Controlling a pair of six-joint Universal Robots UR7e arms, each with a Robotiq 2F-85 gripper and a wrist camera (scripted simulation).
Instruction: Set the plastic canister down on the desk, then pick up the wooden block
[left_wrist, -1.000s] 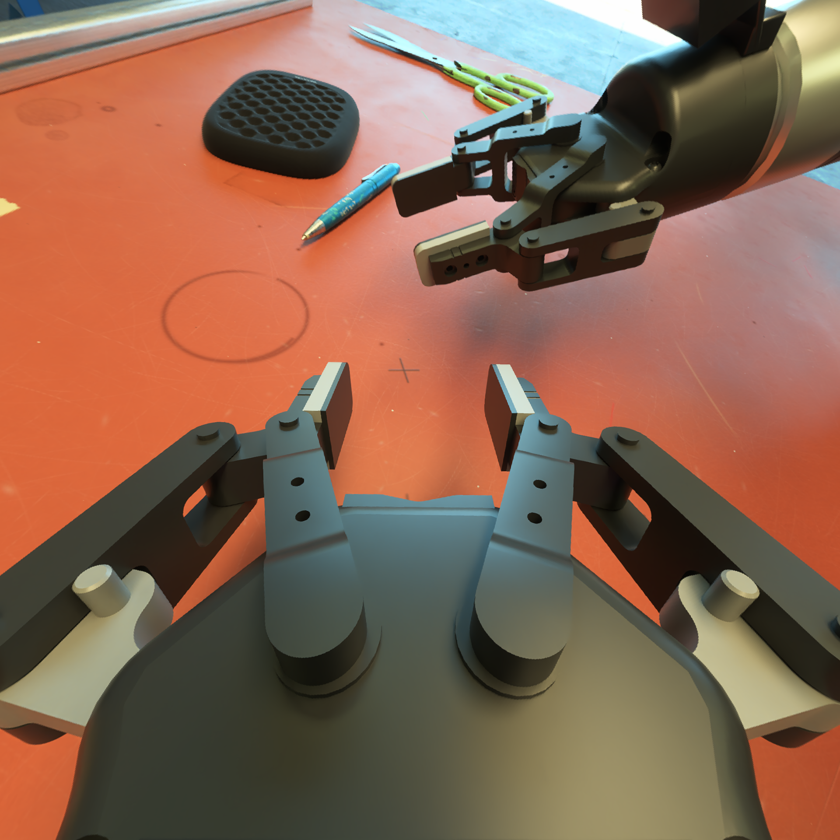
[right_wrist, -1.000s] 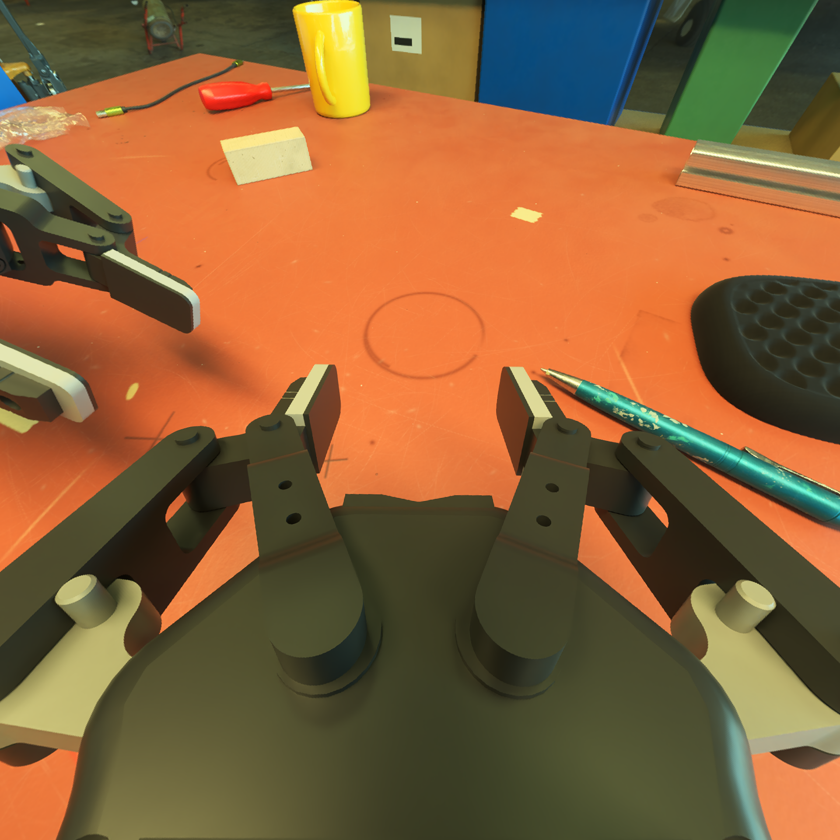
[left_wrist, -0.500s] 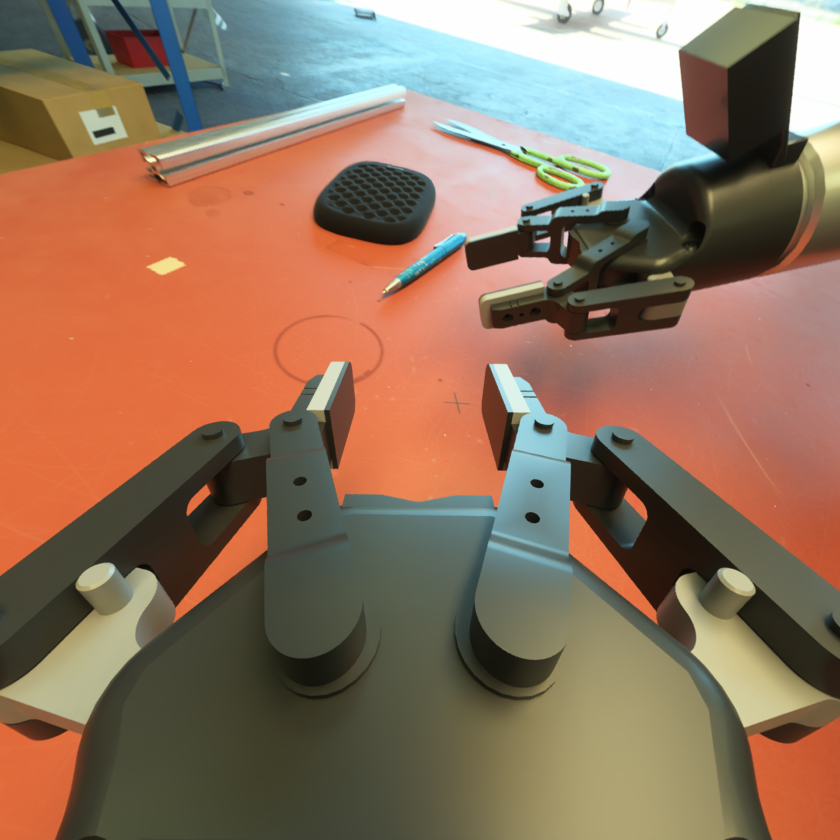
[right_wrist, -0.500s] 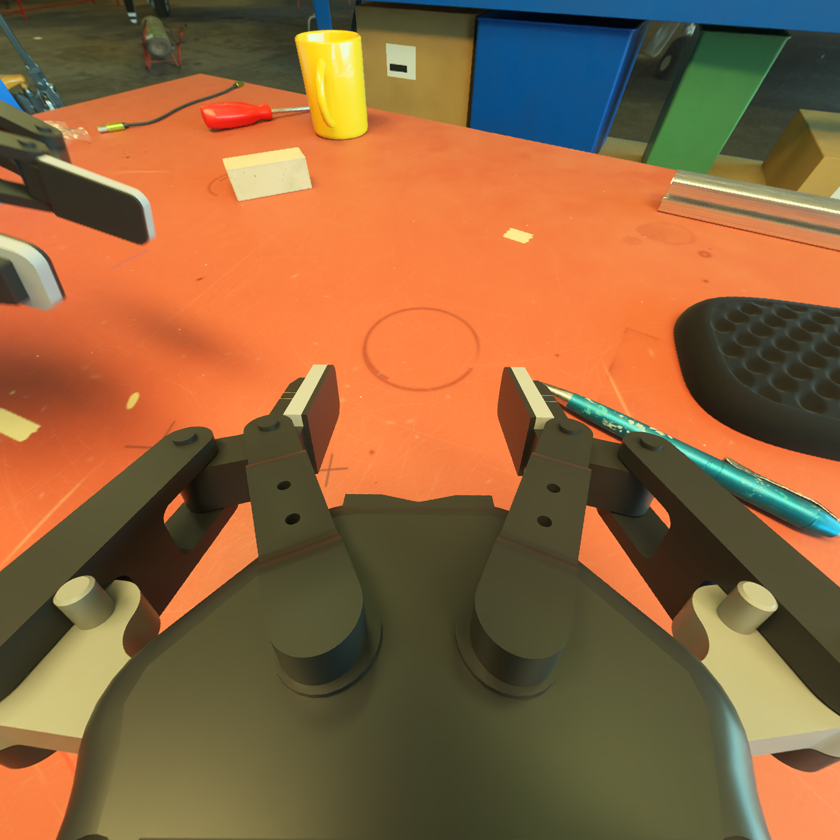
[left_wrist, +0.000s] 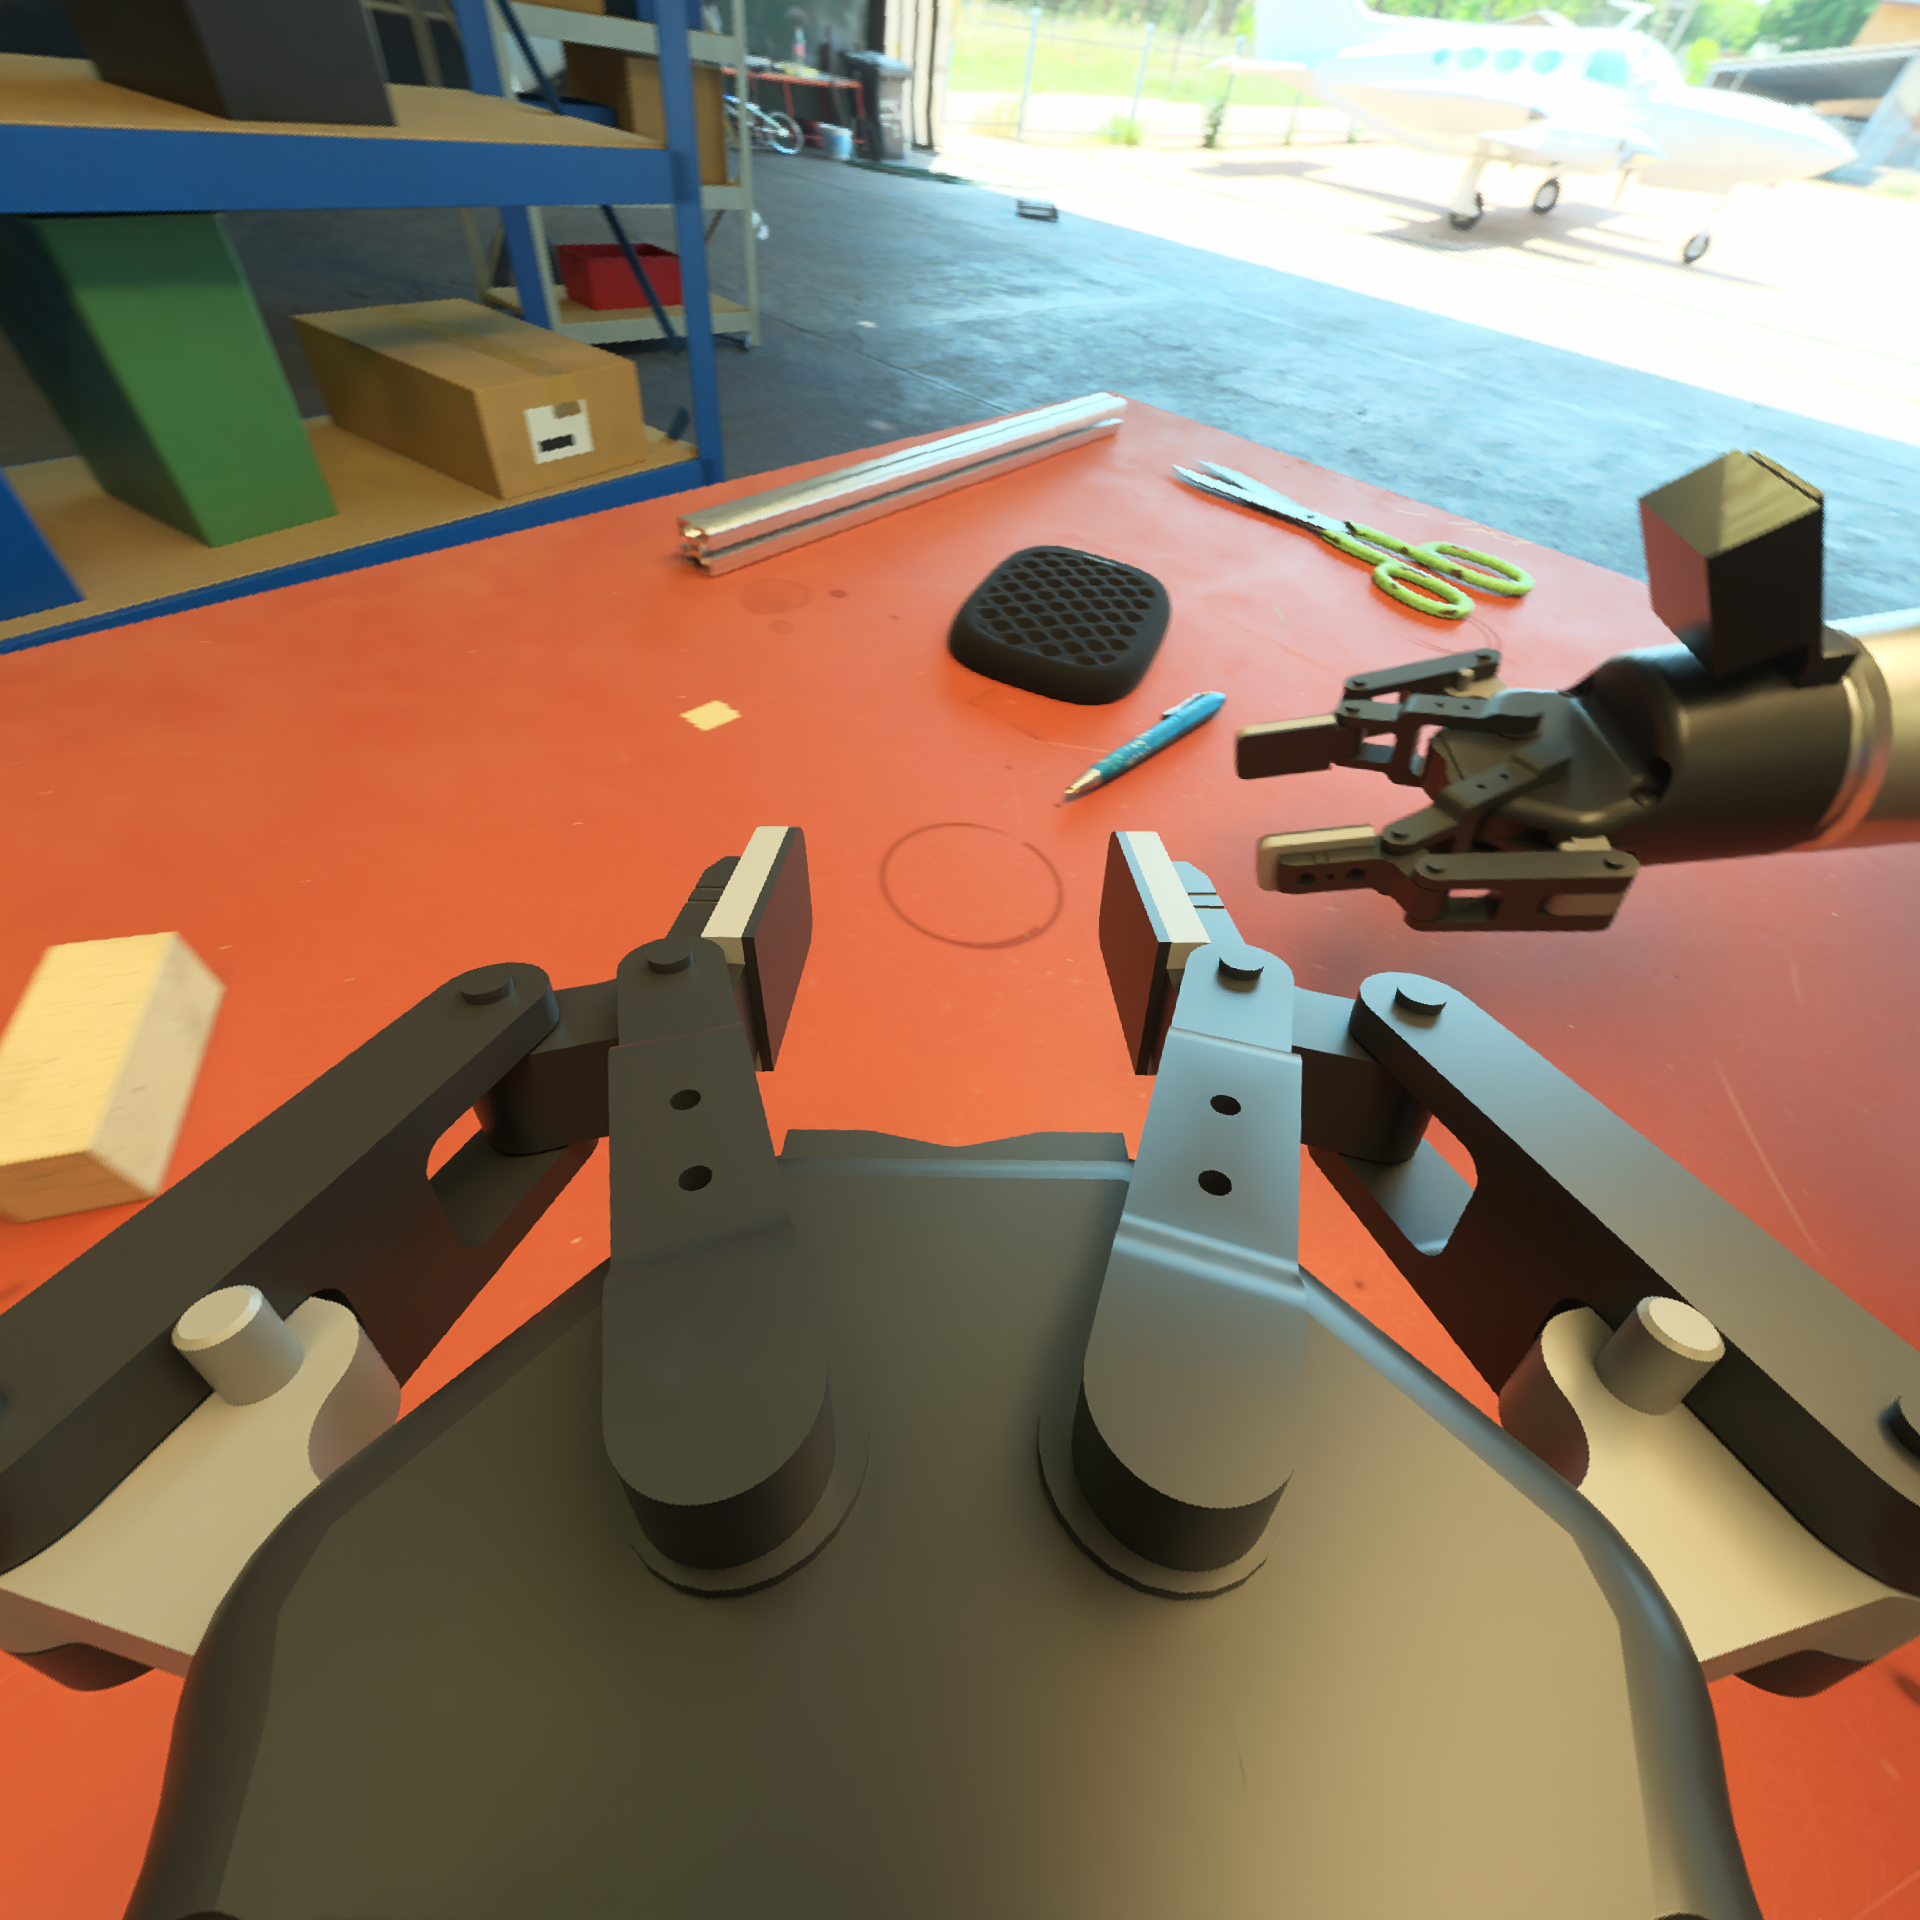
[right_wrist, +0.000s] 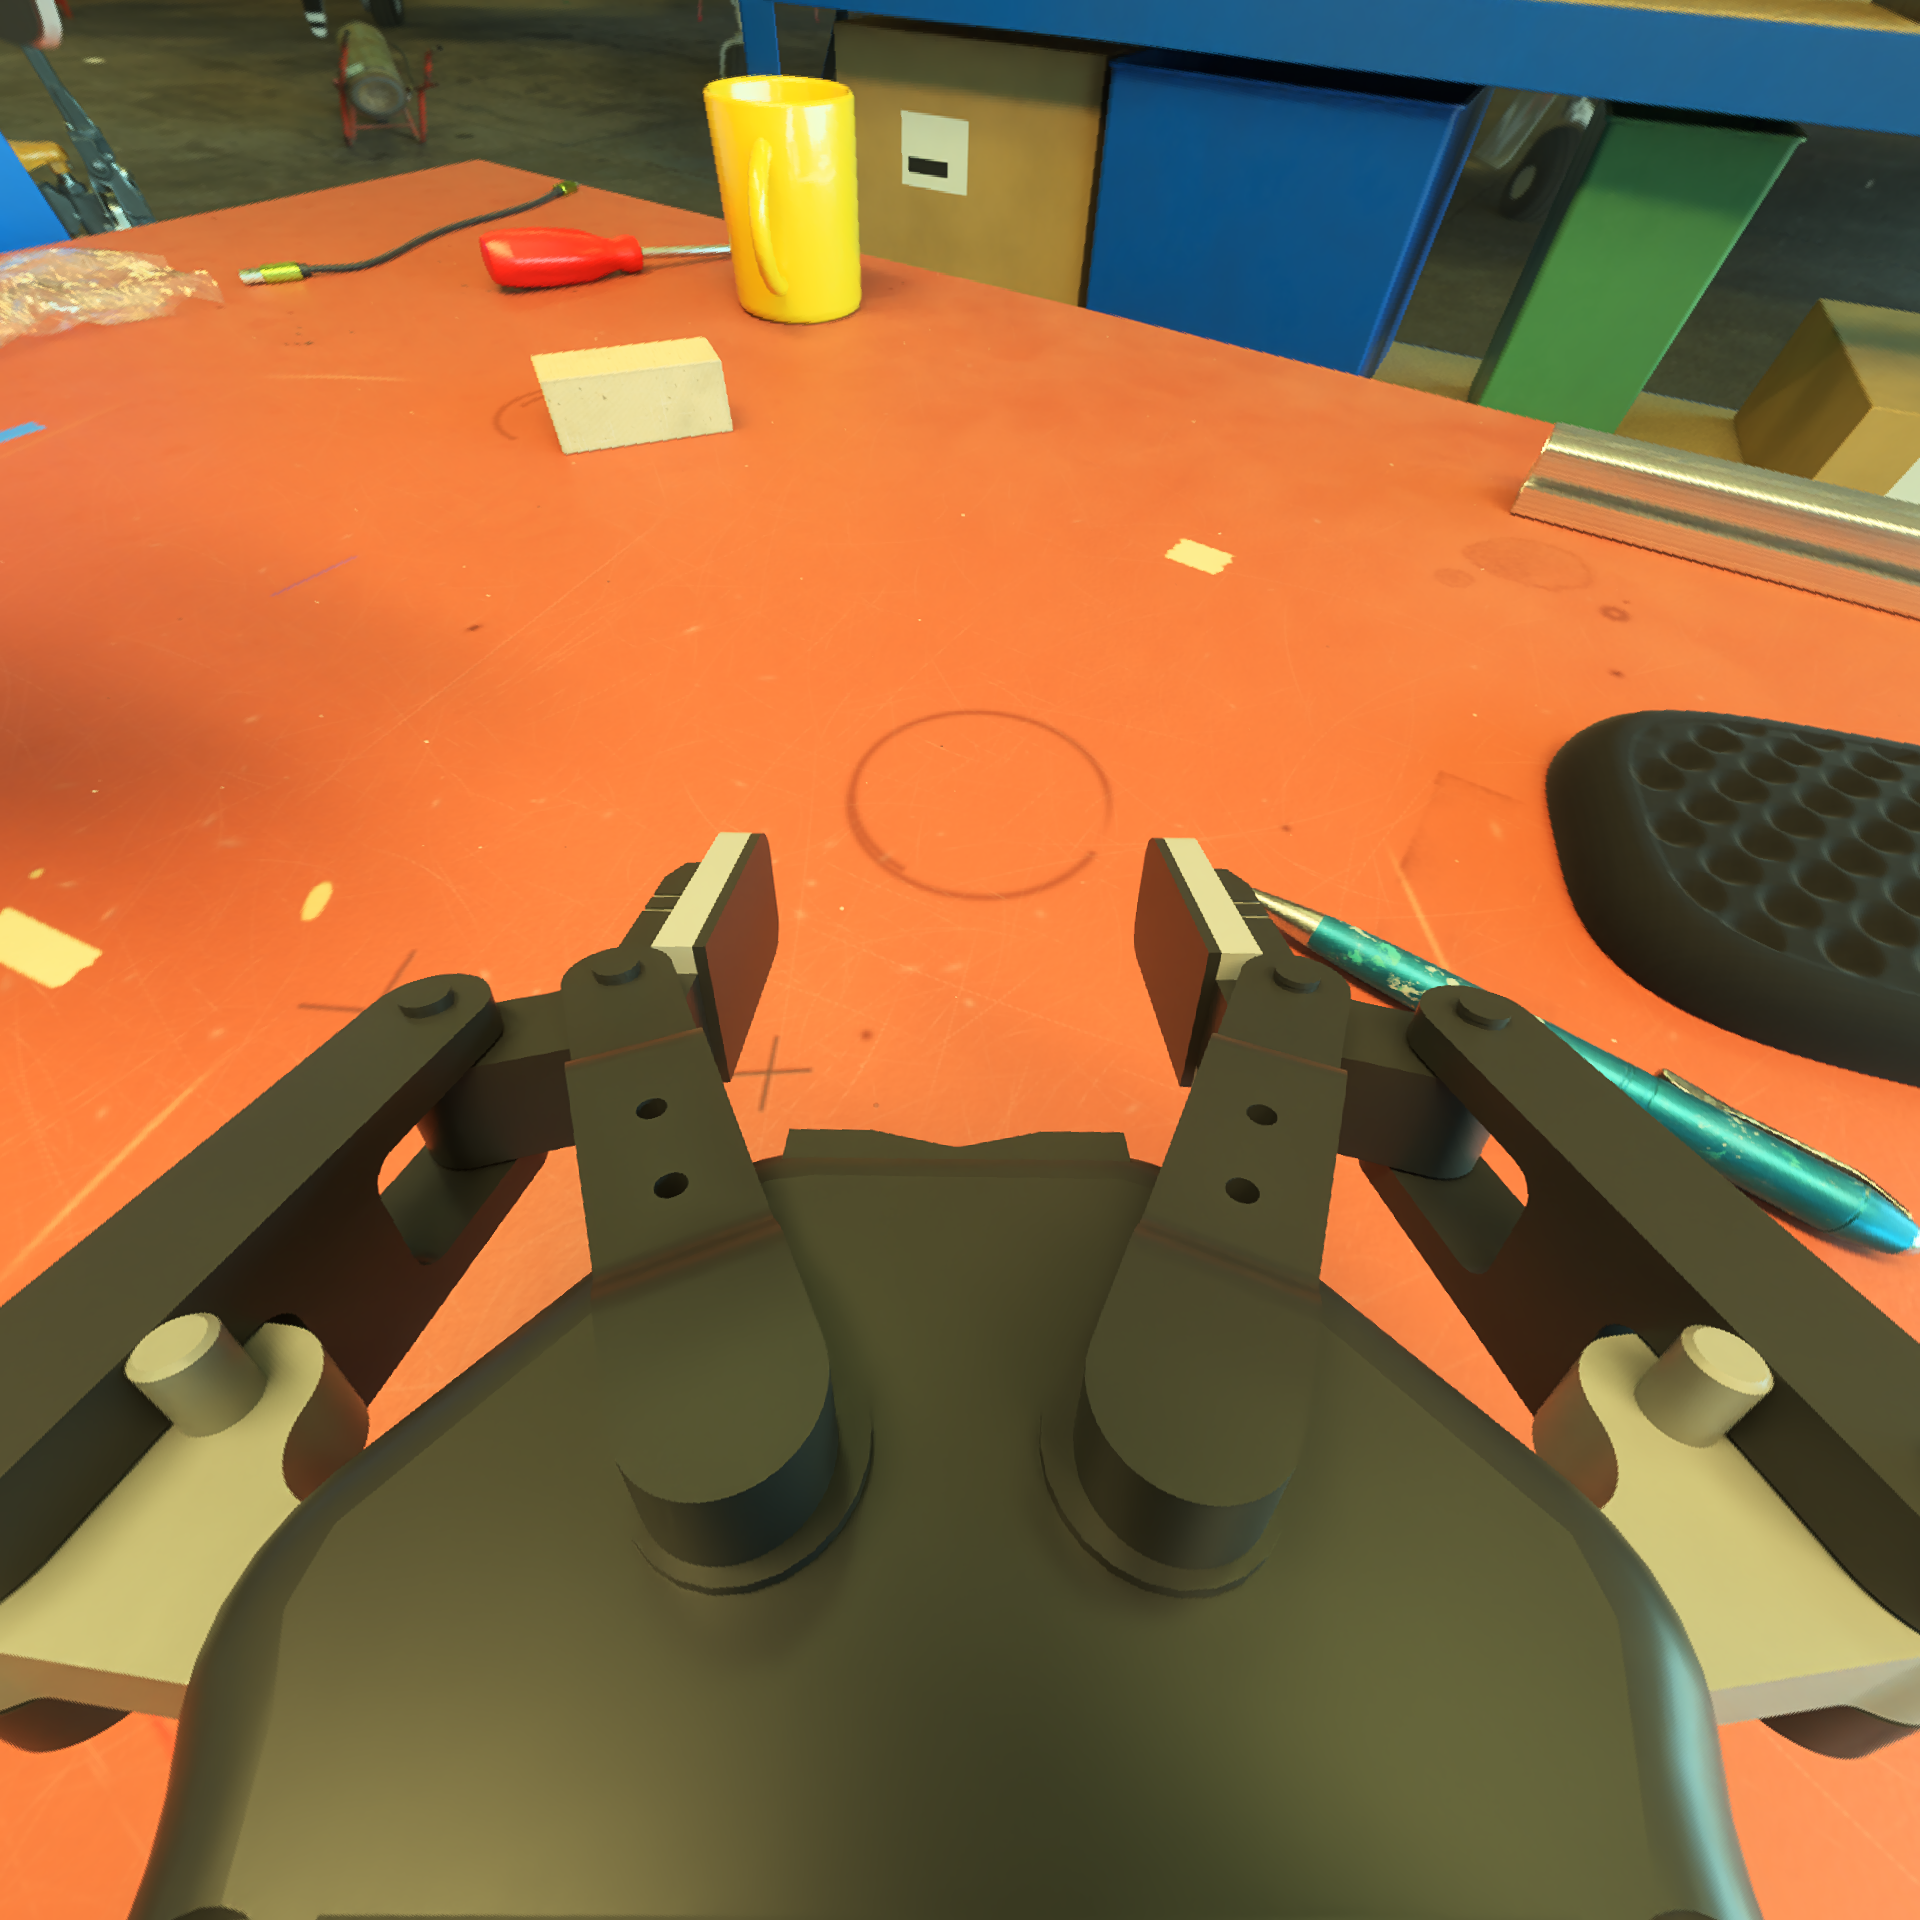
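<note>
The pale wooden block (left_wrist: 99, 1070) lies on the orange desk (left_wrist: 416, 810) at the left edge of the left wrist view, just left of my left gripper (left_wrist: 951, 935), which is open and empty above the desk. The block also shows far off in the right wrist view (right_wrist: 632, 393), near a yellow mug (right_wrist: 790, 197). My right gripper (right_wrist: 956, 945) is open and empty; it also shows in the left wrist view (left_wrist: 1273, 805) at the right. No plastic canister is in view.
A black honeycomb pad (left_wrist: 1060, 623), a teal pen (left_wrist: 1143, 743), green-handled scissors (left_wrist: 1382, 540) and an aluminium rail (left_wrist: 894, 483) lie on the far side. A red screwdriver (right_wrist: 566, 257), a cable (right_wrist: 395, 249) and a crumpled plastic bag (right_wrist: 94, 286) lie at the desk's back left. Blue shelving (left_wrist: 343, 166) stands behind.
My left gripper has drawn back and tilted up, bringing the wooden block into its view at the left. It has left the right wrist view. The right gripper has hardly moved.
</note>
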